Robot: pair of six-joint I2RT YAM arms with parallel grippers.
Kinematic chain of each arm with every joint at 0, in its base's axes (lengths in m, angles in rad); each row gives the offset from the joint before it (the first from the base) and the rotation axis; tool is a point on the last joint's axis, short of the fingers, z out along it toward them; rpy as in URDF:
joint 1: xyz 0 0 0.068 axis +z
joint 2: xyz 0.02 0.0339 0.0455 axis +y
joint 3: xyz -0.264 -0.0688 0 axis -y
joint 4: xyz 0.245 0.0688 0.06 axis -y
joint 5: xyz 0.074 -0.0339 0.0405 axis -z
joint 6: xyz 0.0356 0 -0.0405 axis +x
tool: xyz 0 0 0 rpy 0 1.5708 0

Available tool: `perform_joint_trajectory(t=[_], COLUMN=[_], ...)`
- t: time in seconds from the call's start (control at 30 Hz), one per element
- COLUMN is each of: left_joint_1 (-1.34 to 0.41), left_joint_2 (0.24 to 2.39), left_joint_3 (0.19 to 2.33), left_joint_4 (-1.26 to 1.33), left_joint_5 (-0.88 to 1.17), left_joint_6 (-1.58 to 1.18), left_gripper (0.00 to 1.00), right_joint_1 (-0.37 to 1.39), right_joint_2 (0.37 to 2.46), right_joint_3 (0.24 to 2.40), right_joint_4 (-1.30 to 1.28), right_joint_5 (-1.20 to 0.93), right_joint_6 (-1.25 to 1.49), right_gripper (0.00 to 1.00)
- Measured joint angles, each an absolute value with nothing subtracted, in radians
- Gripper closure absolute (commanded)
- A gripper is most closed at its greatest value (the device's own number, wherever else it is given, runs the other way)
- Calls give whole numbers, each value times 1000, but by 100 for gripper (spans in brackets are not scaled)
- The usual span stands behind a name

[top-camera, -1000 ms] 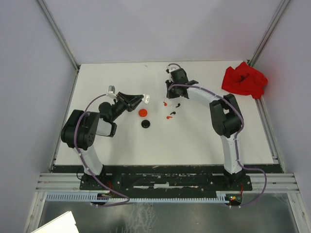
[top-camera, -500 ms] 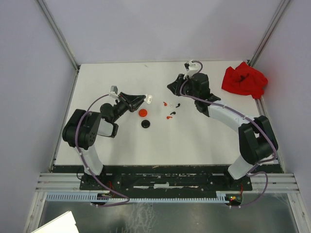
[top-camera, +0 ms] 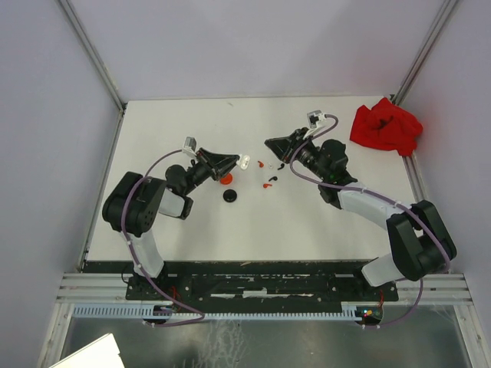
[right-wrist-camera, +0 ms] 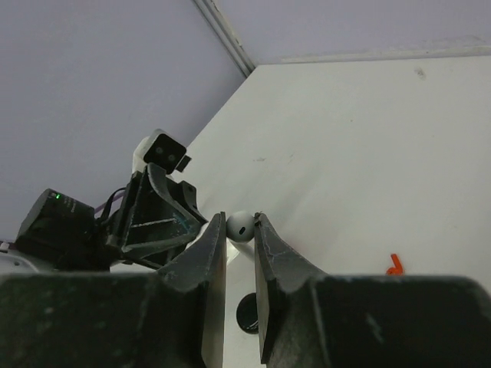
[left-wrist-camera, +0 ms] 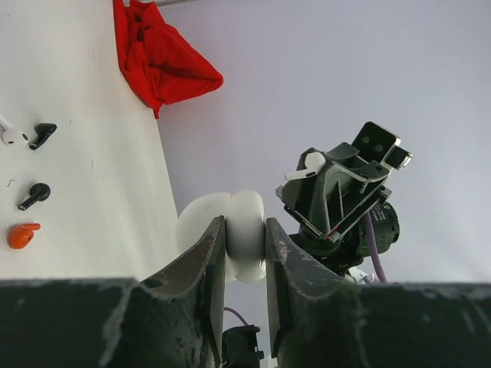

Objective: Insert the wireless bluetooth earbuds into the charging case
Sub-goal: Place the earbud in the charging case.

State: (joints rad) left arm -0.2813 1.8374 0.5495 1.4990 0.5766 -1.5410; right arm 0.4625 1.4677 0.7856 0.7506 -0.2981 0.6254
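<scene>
My left gripper [top-camera: 232,162] is shut on a white round charging case [top-camera: 243,162], held above the table; the case sits between the jaws in the left wrist view [left-wrist-camera: 245,211]. My right gripper [top-camera: 270,143] is shut on a white earbud [right-wrist-camera: 240,225], held in the air and pointing at the left gripper [right-wrist-camera: 165,211]. It also shows in the left wrist view with the earbud [left-wrist-camera: 311,162]. Red earbuds [top-camera: 267,185] and black earbuds [top-camera: 281,165] lie on the table between the arms. A white earbud [left-wrist-camera: 9,136] lies beside a black one [left-wrist-camera: 44,132].
A red round case [top-camera: 225,179] and a black round case [top-camera: 230,196] lie below the left gripper. A crumpled red cloth [top-camera: 386,126] lies at the back right corner. Grey walls enclose the white table [top-camera: 176,123].
My right arm has swung out to the right and turned, its gripper now pointing left at the white case. My left gripper has shifted slightly right with the case.
</scene>
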Motion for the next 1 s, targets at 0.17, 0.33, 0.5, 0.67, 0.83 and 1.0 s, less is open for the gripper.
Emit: perform_joint_trajectory(t=[0.17, 0.33, 0.5, 0.67, 0.83, 1.0], left_joint_1=[-297, -316, -333, -344, -347, -350], left_joint_2=[1855, 1886, 1920, 1925, 1925, 1925], left_joint_3=[552, 565, 568, 567, 566, 566], left_joint_4=[1499, 1517, 1526, 1528, 1528, 1528], left_joint_5=[576, 573, 539, 506, 495, 480], left_joint_6=[-1546, -1554, -1605, -1626, -1634, -1636], left_gripper=[97, 97, 97, 97, 97, 97], right_joint_1=[463, 462, 461, 461, 461, 460], right_joint_2=[1467, 1467, 1526, 1649, 1731, 1750], right_joint_3=[781, 747, 716, 716, 716, 721], right_joint_4=[808, 899, 1069, 1231, 1304, 1341], right_joint_5=[-341, -368, -388, -410, -421, -429], right_joint_6=[641, 651, 708, 800, 867, 894], right_gripper=[98, 98, 98, 98, 98, 98])
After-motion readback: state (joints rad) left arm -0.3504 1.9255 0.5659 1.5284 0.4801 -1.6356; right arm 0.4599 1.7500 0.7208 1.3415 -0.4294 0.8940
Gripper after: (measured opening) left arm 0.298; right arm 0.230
